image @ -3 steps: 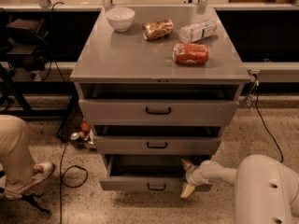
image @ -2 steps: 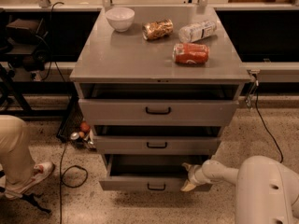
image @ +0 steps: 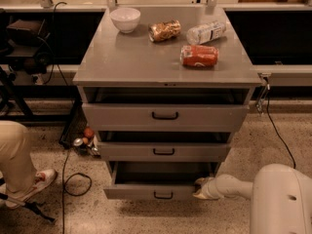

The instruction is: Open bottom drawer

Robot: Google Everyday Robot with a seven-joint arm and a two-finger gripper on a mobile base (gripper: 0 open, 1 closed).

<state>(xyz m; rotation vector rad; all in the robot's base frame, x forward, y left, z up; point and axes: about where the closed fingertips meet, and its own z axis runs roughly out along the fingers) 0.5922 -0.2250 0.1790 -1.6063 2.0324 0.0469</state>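
Note:
The grey cabinet has three drawers. The bottom drawer is the lowest, with a shallow front and a small black bar handle. It stands pulled out, its inside showing dark. My gripper is at the right end of the drawer's front, low near the floor, at the end of my white arm reaching in from the lower right.
On the cabinet top are a white bowl, a gold-brown can, a clear plastic bottle and a red can. A person's leg and shoe are at the left, with cables and small objects on the floor.
My gripper has stayed at the drawer's right front corner, shifting slightly sideways. The bottom drawer stays pulled out.

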